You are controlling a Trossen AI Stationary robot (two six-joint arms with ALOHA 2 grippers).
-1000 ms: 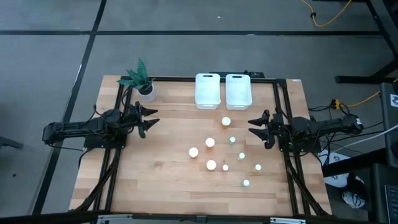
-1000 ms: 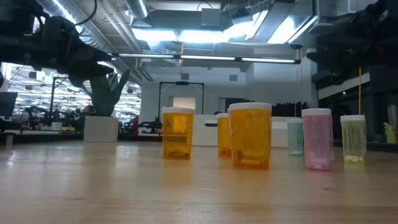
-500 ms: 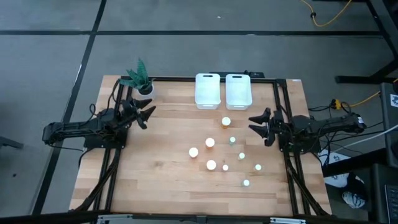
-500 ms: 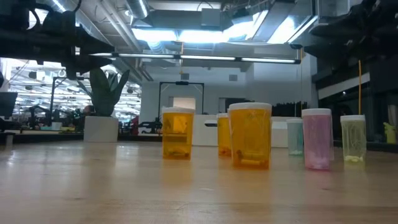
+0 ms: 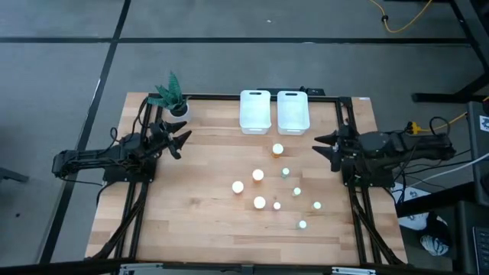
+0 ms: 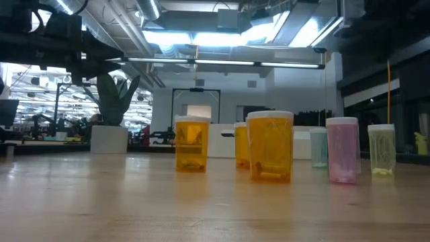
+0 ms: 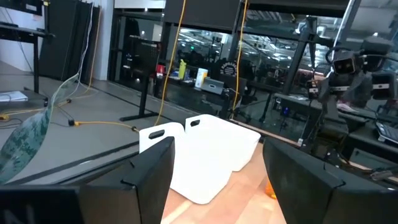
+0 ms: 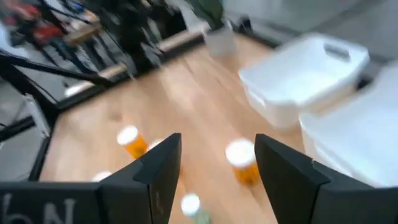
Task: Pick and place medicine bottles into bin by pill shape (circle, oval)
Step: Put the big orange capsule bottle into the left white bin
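Note:
Four orange bottles with white caps (image 5: 258, 175) and several smaller pale bottles (image 5: 296, 191) stand upright on their bases in the middle and right of the wooden table; the low view shows them in a row (image 6: 271, 146). My left gripper (image 5: 183, 145) is open and empty above the table's left side, its fingers toward the bins; it also shows in its wrist view (image 7: 217, 186). My right gripper (image 5: 318, 147) is open and empty above the right side, right of the bottles, with orange bottles (image 8: 241, 158) ahead of it in its wrist view (image 8: 217, 180).
Two white bins (image 5: 255, 111) (image 5: 293, 111) stand side by side at the far edge. A potted green plant (image 5: 172, 95) stands at the far left corner. A black frame (image 5: 344, 122) runs along the table's edges. Bare wood lies at the near left.
My left gripper has risen and swung a little toward the far edge, then held still. My right gripper has drawn back toward the table's right edge and a little toward the far edge, rising slightly. The bottles have not moved.

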